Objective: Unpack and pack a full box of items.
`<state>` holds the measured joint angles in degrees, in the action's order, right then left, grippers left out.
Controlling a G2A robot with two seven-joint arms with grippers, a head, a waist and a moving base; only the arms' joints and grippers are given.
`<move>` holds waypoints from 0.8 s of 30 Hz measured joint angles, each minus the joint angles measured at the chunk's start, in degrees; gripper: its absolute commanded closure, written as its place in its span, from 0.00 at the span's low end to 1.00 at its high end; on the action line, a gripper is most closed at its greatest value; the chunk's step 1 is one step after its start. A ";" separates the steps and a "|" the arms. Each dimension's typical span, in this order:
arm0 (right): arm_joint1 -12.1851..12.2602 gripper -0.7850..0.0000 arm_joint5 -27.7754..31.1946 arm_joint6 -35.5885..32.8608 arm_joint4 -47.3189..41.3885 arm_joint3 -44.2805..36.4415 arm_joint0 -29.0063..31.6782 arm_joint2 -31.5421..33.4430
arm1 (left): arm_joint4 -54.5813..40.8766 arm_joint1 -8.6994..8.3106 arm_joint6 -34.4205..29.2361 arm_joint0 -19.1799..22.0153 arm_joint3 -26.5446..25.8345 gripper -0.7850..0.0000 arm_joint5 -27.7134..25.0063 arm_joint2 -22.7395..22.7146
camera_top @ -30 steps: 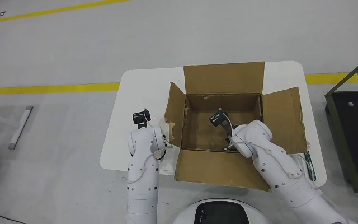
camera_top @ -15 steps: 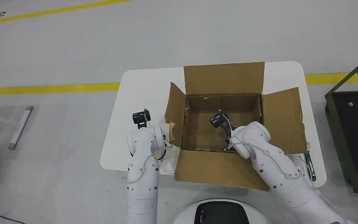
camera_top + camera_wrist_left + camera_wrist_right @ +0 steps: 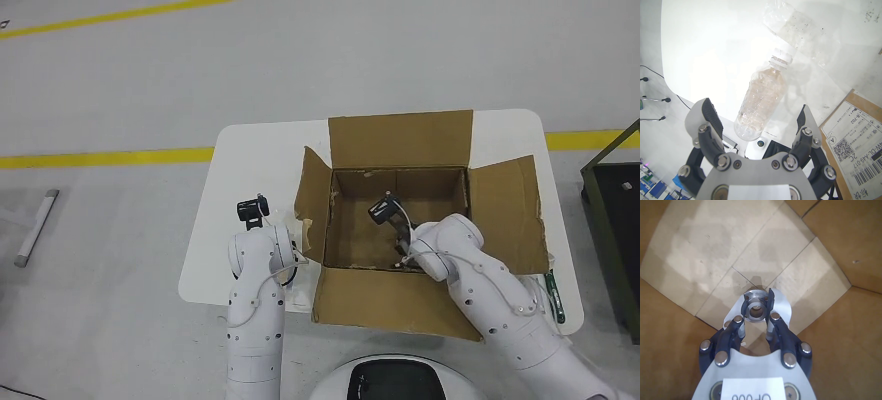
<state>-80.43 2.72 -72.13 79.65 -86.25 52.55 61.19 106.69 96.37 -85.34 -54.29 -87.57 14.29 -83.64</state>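
Cardboard box (image 3: 400, 138) sits on the white desk (image 3: 260, 180) with all four flaps folded outward; its right flap reaches close to the desk's right edge. The right arm enters over the near wall, and the right end effector (image 3: 756, 303) is clamped on a round steel flange (image 3: 755, 311) low over the box floor, well apart from the walls on every side. Whether the flange touches the floor cannot be told.

The left arm stands over the desk strip between the desk's left edge and the box's left flap. The left end effector (image 3: 755, 111) is spread wide above a clear plastic bottle (image 3: 762, 94) lying on its side, cap pointing toward a crumpled clear bag (image 3: 791, 24). A labelled flap (image 3: 853, 140) lies just beside one finger.
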 measured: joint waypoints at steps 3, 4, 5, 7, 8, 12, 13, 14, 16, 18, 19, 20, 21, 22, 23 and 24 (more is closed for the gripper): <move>-0.23 1.00 0.08 0.96 -1.07 0.34 -0.76 -0.26 | 0.00 0.00 0.00 0.00 0.00 0.00 0.00 0.00; -0.32 1.00 0.02 1.33 -1.77 0.52 -1.06 -0.23 | 0.00 0.00 0.00 0.00 0.00 0.00 0.00 0.00; -0.38 1.00 -0.09 1.72 -2.31 0.52 -1.28 -0.10 | 0.00 0.00 0.00 0.00 0.00 0.00 0.00 0.00; -0.45 1.00 -0.28 3.15 -5.05 -0.49 -1.29 1.05 | 0.00 0.00 0.00 0.00 0.00 0.00 0.00 0.00; -0.45 1.00 -0.09 3.87 -7.33 -1.26 -1.04 2.03 | 0.00 0.00 0.00 0.00 0.00 0.00 0.00 0.00; 0.05 1.00 2.63 6.35 -20.77 -5.19 0.86 8.96 | 0.00 0.00 0.00 0.00 0.00 0.00 0.00 0.00; 0.28 1.00 3.67 6.68 -25.14 -6.10 1.61 11.47 | 0.00 0.00 0.00 0.00 0.00 0.00 0.00 0.00; 0.45 1.00 4.46 6.87 -28.52 -6.62 2.17 13.36 | 0.00 0.00 0.00 0.00 0.00 0.00 0.00 0.00; 0.83 1.00 6.32 7.19 -36.58 -7.46 3.41 17.47 | 0.00 0.00 0.00 0.00 0.00 0.00 0.00 0.00; 1.15 1.00 8.19 7.31 -42.79 -7.99 4.42 20.35 | 0.00 0.00 0.00 0.00 0.00 0.00 0.00 0.00; 1.34 1.00 9.35 7.42 -46.41 -8.17 5.14 21.81 | 0.00 0.00 0.00 0.00 0.00 0.00 0.00 0.00; 1.47 1.00 10.19 7.43 -49.01 -8.21 5.67 22.68 | 0.00 0.00 0.00 0.00 0.00 0.00 0.00 0.00; 1.59 1.00 10.89 7.40 -51.31 -8.15 6.16 23.42 | 0.00 0.00 0.00 0.00 0.00 0.00 0.00 0.00; 1.78 1.00 11.68 7.32 -53.75 -8.06 6.71 24.20 | 0.00 0.00 0.00 0.00 0.00 0.00 0.00 0.00; 1.90 1.00 12.40 7.38 -55.37 -8.02 7.08 24.66 | 0.00 0.00 0.00 0.00 0.00 0.00 0.00 0.00; 2.03 1.00 13.15 7.44 -56.65 -7.93 7.44 25.05 | 0.00 0.00 0.00 0.00 0.00 0.00 0.00 0.00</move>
<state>-78.40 15.87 -64.68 23.00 -94.19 59.99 86.24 106.69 96.37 -85.34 -54.29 -87.57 14.29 -83.64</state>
